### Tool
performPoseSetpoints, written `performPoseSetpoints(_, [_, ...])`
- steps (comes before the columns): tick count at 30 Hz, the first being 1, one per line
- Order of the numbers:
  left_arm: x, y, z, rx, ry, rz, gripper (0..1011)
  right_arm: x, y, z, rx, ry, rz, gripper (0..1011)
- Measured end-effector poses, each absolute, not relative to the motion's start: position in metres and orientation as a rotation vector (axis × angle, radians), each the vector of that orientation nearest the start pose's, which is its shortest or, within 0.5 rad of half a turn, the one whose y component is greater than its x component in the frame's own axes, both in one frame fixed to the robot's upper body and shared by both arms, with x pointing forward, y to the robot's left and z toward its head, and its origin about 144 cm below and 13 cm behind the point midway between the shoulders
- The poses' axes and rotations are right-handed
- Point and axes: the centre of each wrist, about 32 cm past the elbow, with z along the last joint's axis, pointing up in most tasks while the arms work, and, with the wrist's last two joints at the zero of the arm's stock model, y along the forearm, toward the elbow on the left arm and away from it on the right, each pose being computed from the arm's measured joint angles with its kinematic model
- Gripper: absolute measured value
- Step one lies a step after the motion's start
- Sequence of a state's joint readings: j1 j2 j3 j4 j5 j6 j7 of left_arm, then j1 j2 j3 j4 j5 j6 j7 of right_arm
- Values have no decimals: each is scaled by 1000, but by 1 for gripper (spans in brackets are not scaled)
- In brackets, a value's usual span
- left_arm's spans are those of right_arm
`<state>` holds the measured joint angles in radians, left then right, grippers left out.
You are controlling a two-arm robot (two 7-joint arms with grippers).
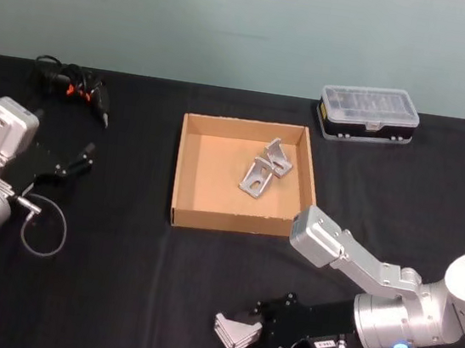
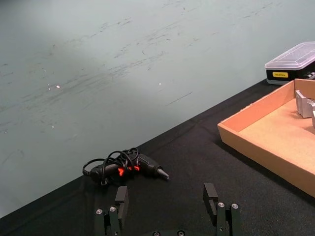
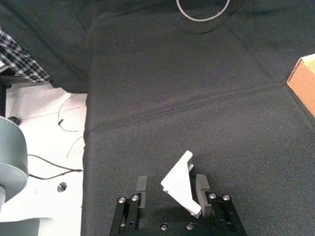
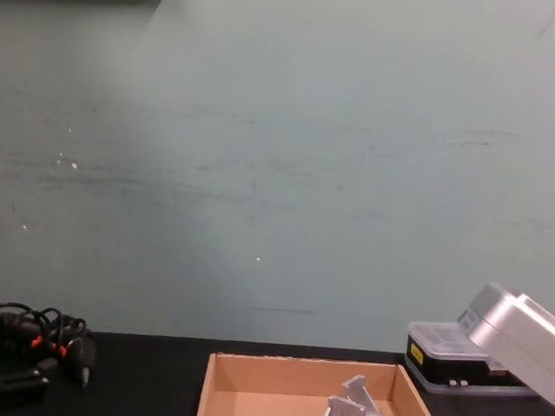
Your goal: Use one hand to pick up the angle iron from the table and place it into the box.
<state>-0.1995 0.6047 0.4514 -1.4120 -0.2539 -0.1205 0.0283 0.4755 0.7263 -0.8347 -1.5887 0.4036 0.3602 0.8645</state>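
A silver angle iron (image 1: 234,330) sits between the fingers of my right gripper (image 1: 238,336), low over the black table (image 1: 113,296) near its front edge. In the right wrist view the angle iron (image 3: 180,188) stands tilted between the black fingers (image 3: 201,185), and the gripper (image 3: 171,186) is closing on it. The tan cardboard box (image 1: 178,167) lies at the table's middle back, beyond the right gripper, with two other angle irons (image 1: 264,171) inside. My left gripper (image 1: 87,157) rests open at the far left, well away from the box.
A clear-lidded plastic case (image 1: 367,114) stands behind the box to the right. A black cable bundle with orange marks (image 1: 72,87) lies at the back left. A grey wire loop (image 1: 43,235) hangs by the left arm. The table's front edge (image 3: 86,147) runs close to the iron between the right gripper's fingers.
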Motion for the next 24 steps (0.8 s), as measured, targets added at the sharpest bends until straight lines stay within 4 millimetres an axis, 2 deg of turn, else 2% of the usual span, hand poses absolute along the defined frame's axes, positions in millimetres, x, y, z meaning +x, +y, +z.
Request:
performPoseSetpoints(11, [489,310,1140,304,-285,1248,1000,502,-242,1201,-629,110,-149,305])
performPoseSetpoints(24, [489,310,1140,304,-285,1248,1000,501,-242,1202,-623,105,-152,298])
